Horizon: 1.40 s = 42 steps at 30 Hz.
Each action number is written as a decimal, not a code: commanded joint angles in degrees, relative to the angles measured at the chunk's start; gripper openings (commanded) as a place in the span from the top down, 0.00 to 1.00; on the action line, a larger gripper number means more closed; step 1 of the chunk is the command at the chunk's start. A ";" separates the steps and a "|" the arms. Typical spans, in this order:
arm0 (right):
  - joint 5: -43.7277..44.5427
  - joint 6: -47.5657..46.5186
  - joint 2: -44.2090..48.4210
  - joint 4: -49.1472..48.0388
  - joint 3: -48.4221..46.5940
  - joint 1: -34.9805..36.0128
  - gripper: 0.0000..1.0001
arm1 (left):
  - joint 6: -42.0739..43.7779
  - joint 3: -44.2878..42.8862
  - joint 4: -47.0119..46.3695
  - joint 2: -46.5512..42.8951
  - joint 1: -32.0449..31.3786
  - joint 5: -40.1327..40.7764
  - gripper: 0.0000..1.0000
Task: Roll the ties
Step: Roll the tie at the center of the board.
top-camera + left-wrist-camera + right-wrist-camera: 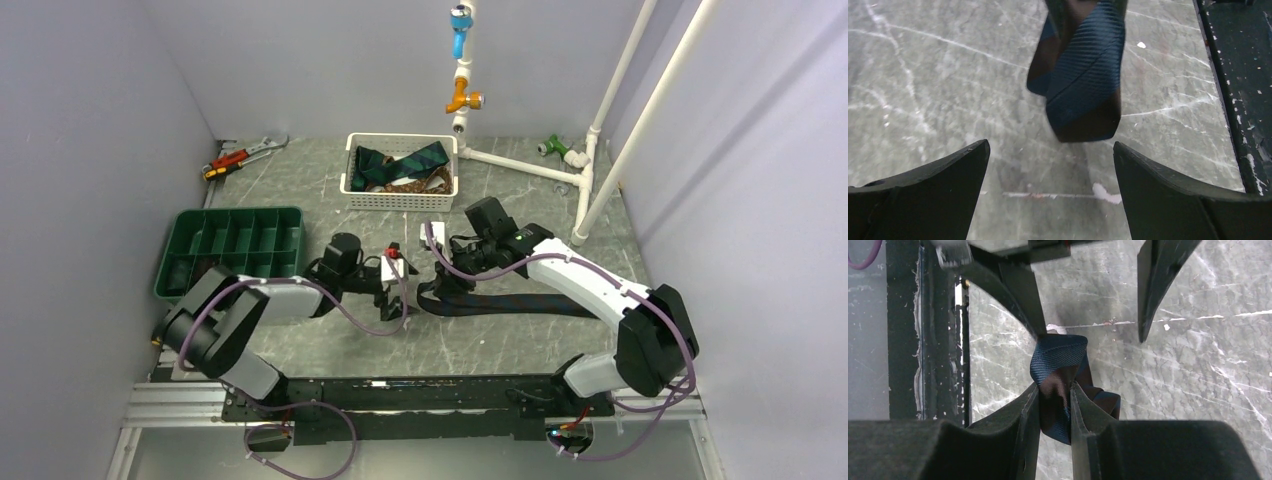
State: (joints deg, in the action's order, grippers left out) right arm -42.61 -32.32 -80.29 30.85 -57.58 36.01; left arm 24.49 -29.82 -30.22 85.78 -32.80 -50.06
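A dark navy tie (pixel 520 303) lies stretched across the table toward the right. Its left end is folded and lifted. My right gripper (pixel 440 283) is shut on that folded end (pixel 1058 352), and the fabric is pinched between its fingers (pixel 1054 387). My left gripper (pixel 392 290) faces it from the left, open wide. In the left wrist view the folded end (pixel 1083 75) hangs just ahead of the open fingertips (pixel 1050 147), with nothing between them. More ties (pixel 405 165) lie bundled in a white basket (pixel 400 203) at the back.
A green compartment tray (pixel 230 243) stands at the left. A wrench and red-handled pliers (pixel 243 156) lie at the back left. White pipework (pixel 520 163) with coloured valves rises at the back right. The dark base rail (pixel 1243 90) runs along the near edge.
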 commanded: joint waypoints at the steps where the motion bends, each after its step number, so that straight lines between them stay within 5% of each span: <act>1: -3.28 -2.35 2.04 -2.45 0.63 -0.29 0.73 | -1.00 -1.83 -11.89 4.91 -3.47 -2.94 0.01; 19: -5.30 -2.29 0.58 -2.90 -1.02 -0.27 0.71 | -7.81 -1.35 -31.83 17.71 -8.47 1.07 0.01; 30: -4.61 -3.58 -0.16 -0.97 -0.34 -2.58 0.66 | -1.67 2.40 -25.07 13.15 -9.31 -1.04 0.57; 34: -5.17 -4.44 -0.46 -0.47 0.04 -2.90 0.66 | -0.45 2.35 -23.79 13.63 -9.31 -0.47 0.66; 36: -5.24 -5.00 -0.67 -0.47 0.63 -2.87 0.66 | -1.60 1.64 -24.11 14.35 -9.30 0.83 0.59; 40: -5.07 -5.96 -1.16 -0.87 2.03 -2.88 0.66 | -4.95 0.14 -25.60 15.58 -9.42 2.34 0.12; 42: -5.03 -5.97 -1.16 -1.46 2.49 -2.92 0.66 | -6.06 -0.59 -25.99 16.01 -9.63 2.71 0.01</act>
State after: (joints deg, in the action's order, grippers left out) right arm -45.52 -36.07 -81.14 30.35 -56.21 33.39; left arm 21.04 -28.03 -54.59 100.57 -41.87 -47.88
